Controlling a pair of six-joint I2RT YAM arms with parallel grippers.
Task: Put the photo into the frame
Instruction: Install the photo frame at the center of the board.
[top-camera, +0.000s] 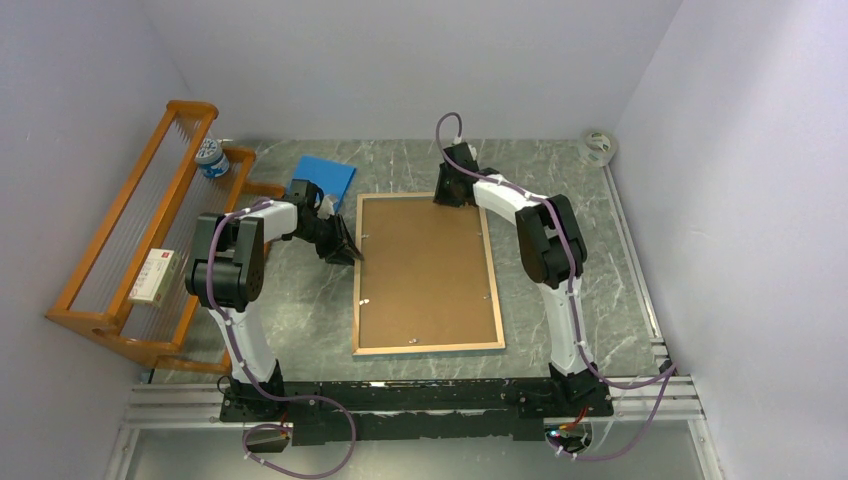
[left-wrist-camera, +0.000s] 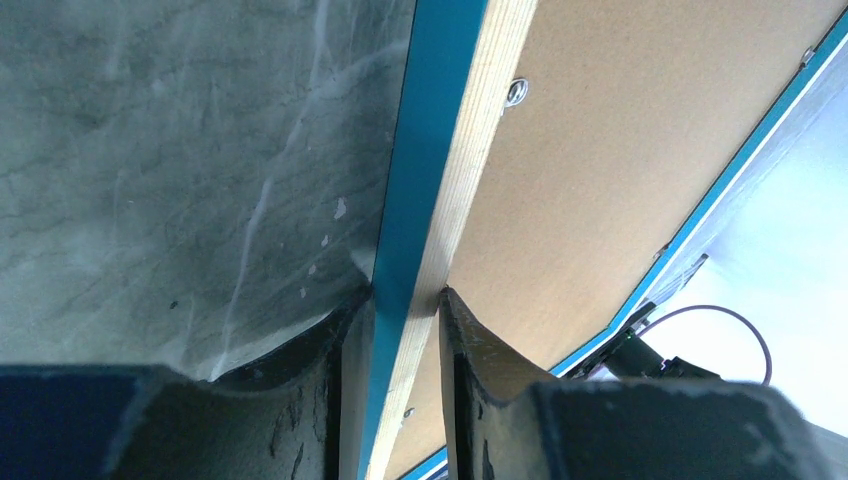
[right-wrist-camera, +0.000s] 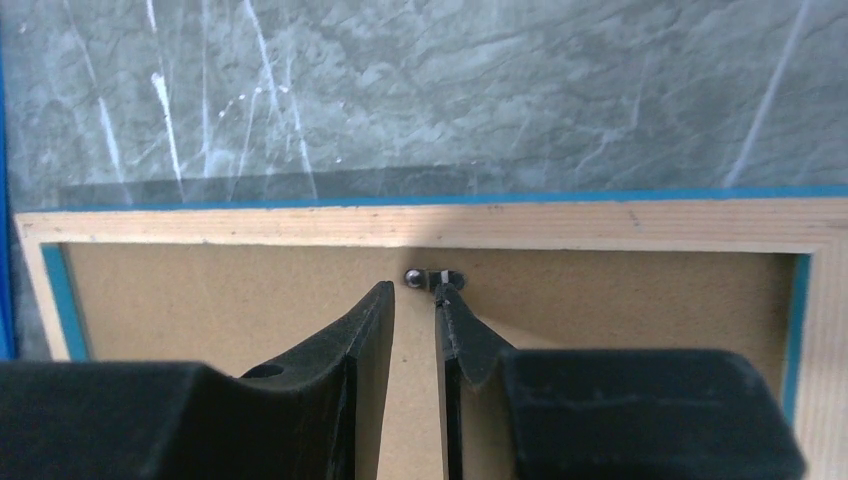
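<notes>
The frame (top-camera: 428, 348) lies face down in the middle of the table, light wood back up, with the brown backing board (top-camera: 425, 270) in it. The photo is hidden. My left gripper (top-camera: 350, 252) is shut on the frame's left edge; the left wrist view shows the turquoise and wood rim (left-wrist-camera: 440, 150) pinched between the jaws of this gripper (left-wrist-camera: 405, 300). My right gripper (top-camera: 447, 195) is at the frame's far edge, low over the backing board (right-wrist-camera: 200, 300). In the right wrist view this gripper (right-wrist-camera: 415, 290) has its jaws a narrow gap apart, the right tip at a small metal clip (right-wrist-camera: 430, 276).
An orange wooden rack (top-camera: 130, 240) stands along the left, holding a white box (top-camera: 153, 277). A blue-and-white tub (top-camera: 211, 158) and a flat blue pad (top-camera: 325, 180) lie at the back left. A tape roll (top-camera: 598, 146) sits at the back right corner.
</notes>
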